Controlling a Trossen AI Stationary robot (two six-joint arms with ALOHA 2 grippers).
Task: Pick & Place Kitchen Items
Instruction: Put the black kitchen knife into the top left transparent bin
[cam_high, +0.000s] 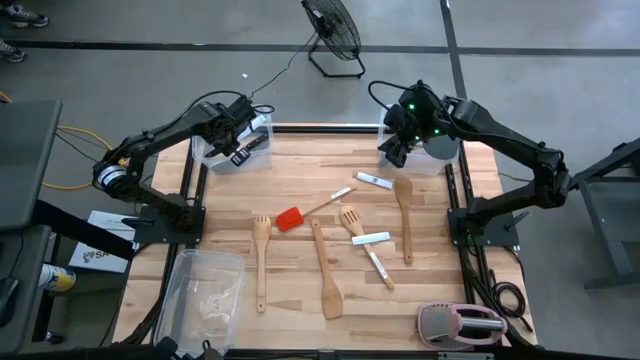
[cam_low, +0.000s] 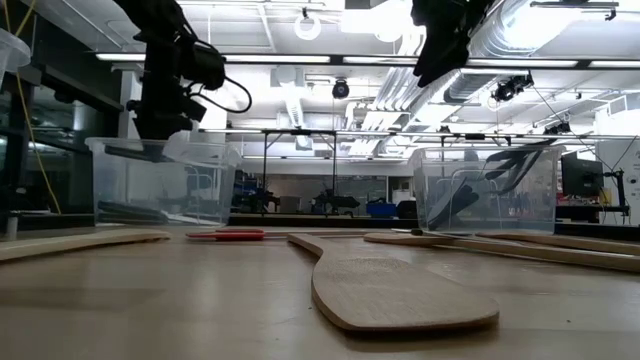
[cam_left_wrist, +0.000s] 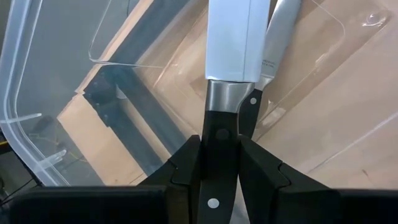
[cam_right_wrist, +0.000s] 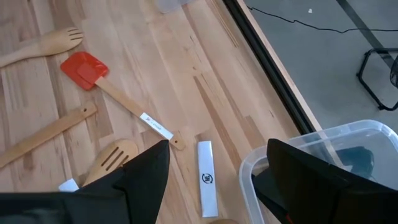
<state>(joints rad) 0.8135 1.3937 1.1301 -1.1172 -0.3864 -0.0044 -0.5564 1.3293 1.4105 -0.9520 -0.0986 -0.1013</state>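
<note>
My left gripper (cam_high: 238, 143) is over the clear bin (cam_high: 228, 150) at the table's far left, shut on a black-handled, white-bladed knife (cam_left_wrist: 235, 43). A second knife (cam_left_wrist: 281, 37) lies under it in that bin. My right gripper (cam_right_wrist: 217, 180) is open and empty, up over the far-right clear bin (cam_right_wrist: 323, 155), which holds dark utensils (cam_low: 480, 180). On the table lie a red spatula (cam_high: 290, 218), wooden spoons and turners (cam_high: 325, 270) and white-bladed pieces (cam_high: 372, 238). My left gripper pinches the knife's black riveted handle (cam_left_wrist: 219, 134) between its two fingers (cam_left_wrist: 186, 162), just behind the metal bolster. The fingers lie along the knife, whose blade points straight away from them into the bin. Whether the blade's tip rests on anything lies outside the frame.
A third clear bin (cam_high: 205, 295) lies at the near left. A pink-and-grey toaster (cam_high: 465, 325) stands at the near right. A forked wooden spoon (cam_high: 261, 260) and a wooden spoon (cam_high: 404, 215) lie in the middle. A large wooden spatula (cam_low: 400, 290) lies close in the low view.
</note>
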